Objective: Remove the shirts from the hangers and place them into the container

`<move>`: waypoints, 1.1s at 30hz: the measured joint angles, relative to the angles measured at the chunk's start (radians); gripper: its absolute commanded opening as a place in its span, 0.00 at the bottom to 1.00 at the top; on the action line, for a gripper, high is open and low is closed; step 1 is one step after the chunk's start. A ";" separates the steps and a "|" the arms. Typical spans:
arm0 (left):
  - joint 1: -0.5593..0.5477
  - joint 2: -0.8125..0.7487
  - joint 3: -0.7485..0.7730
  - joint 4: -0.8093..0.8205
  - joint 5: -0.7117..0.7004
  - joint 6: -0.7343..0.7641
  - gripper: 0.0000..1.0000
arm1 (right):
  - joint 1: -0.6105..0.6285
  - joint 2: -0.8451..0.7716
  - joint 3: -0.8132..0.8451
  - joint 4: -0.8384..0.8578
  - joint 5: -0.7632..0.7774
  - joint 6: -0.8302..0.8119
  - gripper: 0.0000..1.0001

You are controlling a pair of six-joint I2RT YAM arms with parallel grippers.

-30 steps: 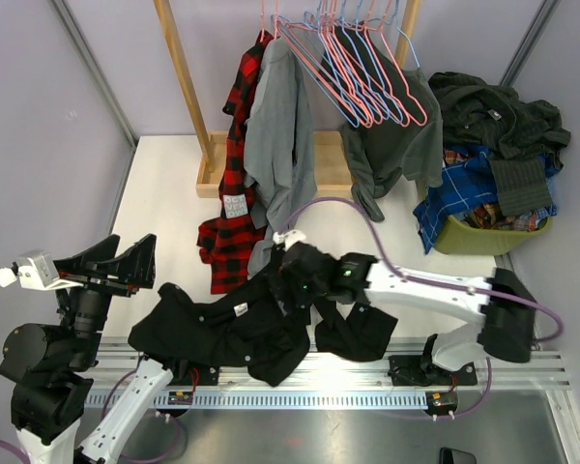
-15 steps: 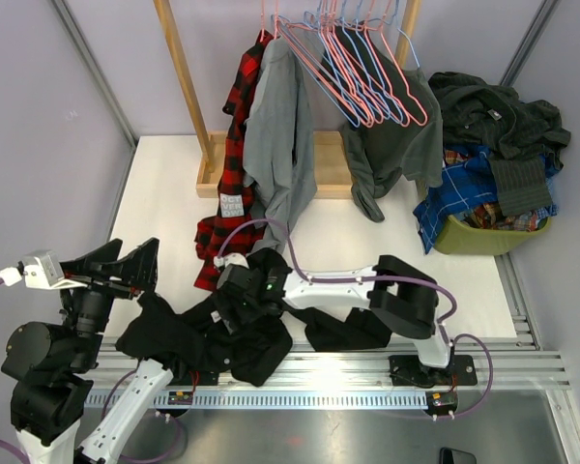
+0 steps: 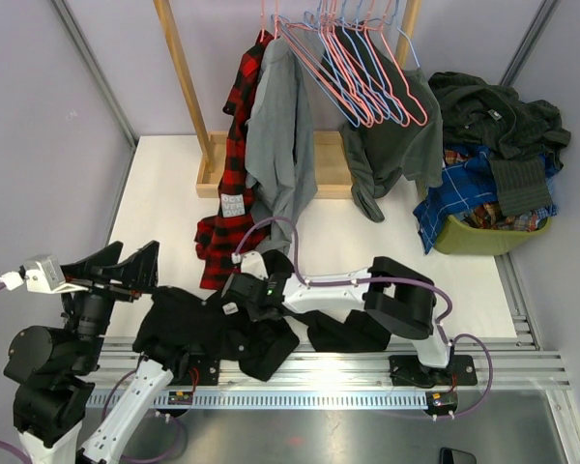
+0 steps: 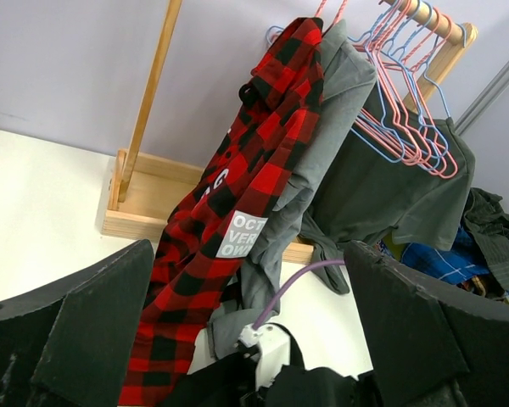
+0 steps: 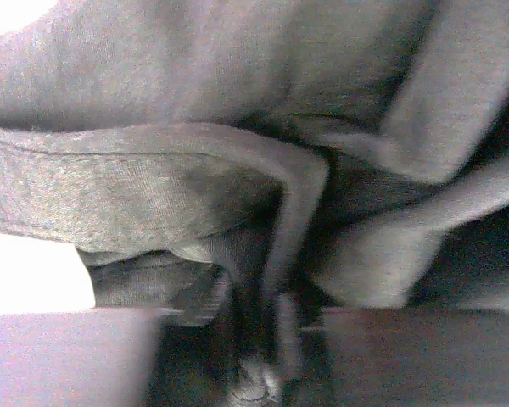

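Bunched tighter since last frame: plain black long-sleeved shirt [image 3: 198, 329] at near edge of table [image 3: 164, 193], right gripper [image 3: 246, 289] buried in it, closure unclear; left gripper [image 3: 126, 263] spread. Grasp likely forming; yellow-green plastic tub [image 3: 469, 242] well apart.

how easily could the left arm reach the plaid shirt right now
Probably yes: the left arm is raised, jaws open, facing the plaid shirt; only the right arm and the black shirt sit low in front.
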 measured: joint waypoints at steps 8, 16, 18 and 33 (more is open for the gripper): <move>0.000 0.037 -0.018 0.035 0.043 -0.001 0.99 | -0.044 -0.178 -0.273 0.136 -0.006 0.188 0.00; 0.000 0.063 -0.038 0.062 0.084 -0.029 0.99 | -0.087 -0.588 -0.571 -0.117 0.065 0.388 0.00; 0.000 0.063 -0.038 0.063 0.090 -0.037 0.99 | -0.115 -0.748 -0.579 -0.241 0.130 0.422 0.00; 0.000 0.076 -0.030 0.048 0.123 -0.063 0.99 | -0.829 -1.073 -0.309 -0.325 0.402 0.047 0.00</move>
